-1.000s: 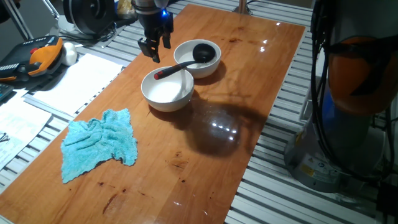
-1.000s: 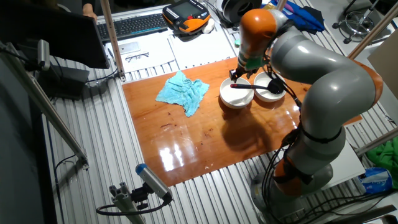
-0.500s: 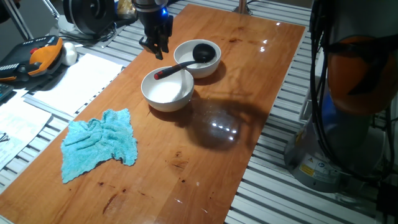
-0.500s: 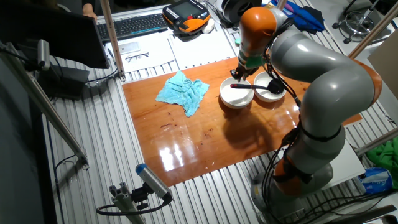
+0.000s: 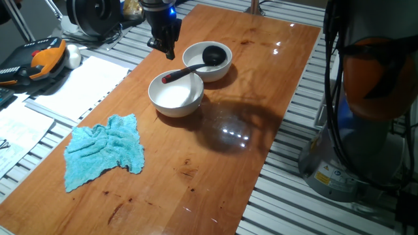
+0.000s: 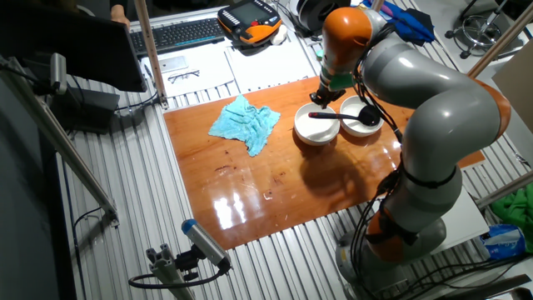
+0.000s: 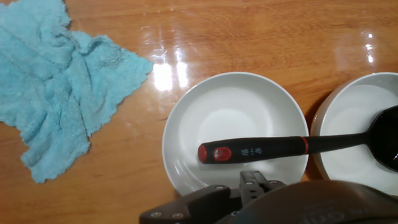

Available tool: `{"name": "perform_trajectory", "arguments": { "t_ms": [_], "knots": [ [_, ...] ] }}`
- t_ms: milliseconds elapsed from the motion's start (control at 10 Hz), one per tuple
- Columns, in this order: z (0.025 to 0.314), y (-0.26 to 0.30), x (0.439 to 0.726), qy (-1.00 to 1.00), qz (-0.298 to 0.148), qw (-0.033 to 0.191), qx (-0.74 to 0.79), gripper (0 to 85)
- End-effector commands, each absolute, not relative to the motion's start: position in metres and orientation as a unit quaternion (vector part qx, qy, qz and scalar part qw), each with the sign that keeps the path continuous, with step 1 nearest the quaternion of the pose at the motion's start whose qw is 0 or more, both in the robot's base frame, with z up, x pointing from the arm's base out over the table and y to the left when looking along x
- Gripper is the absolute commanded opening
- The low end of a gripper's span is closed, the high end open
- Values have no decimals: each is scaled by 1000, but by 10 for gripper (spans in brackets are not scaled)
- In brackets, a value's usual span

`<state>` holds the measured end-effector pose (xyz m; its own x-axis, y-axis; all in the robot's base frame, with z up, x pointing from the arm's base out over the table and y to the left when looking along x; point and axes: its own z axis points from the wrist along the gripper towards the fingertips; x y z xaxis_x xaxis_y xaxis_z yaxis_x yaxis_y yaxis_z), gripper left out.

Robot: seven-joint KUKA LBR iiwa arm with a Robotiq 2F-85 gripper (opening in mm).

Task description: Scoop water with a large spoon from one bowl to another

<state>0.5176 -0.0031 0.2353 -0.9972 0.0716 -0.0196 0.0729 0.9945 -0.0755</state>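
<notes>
Black plastic ladle point(image 5: 196, 64) lies across two white bowls on the wooden table point(image 5: 261, 98), scoop in the far bowl point(image 5: 208, 61), red-tipped handle over the near bowl point(image 5: 176, 94). Handle lettering unreadable. Pincer point(image 5: 165, 46) hovers empty; opening unclear.

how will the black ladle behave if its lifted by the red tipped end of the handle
The ladle looks like rigid plastic, so it should stay stiff. Its scoop sits far off in the other bowl, so it will likely droop scoop-down. The thin, glossy handle may twist between the fingers.
</notes>
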Motion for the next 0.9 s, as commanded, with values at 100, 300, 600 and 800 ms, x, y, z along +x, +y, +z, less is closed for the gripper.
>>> {"name": "perform_trajectory", "arguments": {
  "t_ms": [100,300,600,800],
  "knots": [
    [233,-6,519,999,-40,9,35,0],
    [231,-10,519,998,-44,7,40,0],
    [224,-20,520,998,-36,4,50,0],
    [220,-26,519,998,-28,2,63,0]
  ]
}}
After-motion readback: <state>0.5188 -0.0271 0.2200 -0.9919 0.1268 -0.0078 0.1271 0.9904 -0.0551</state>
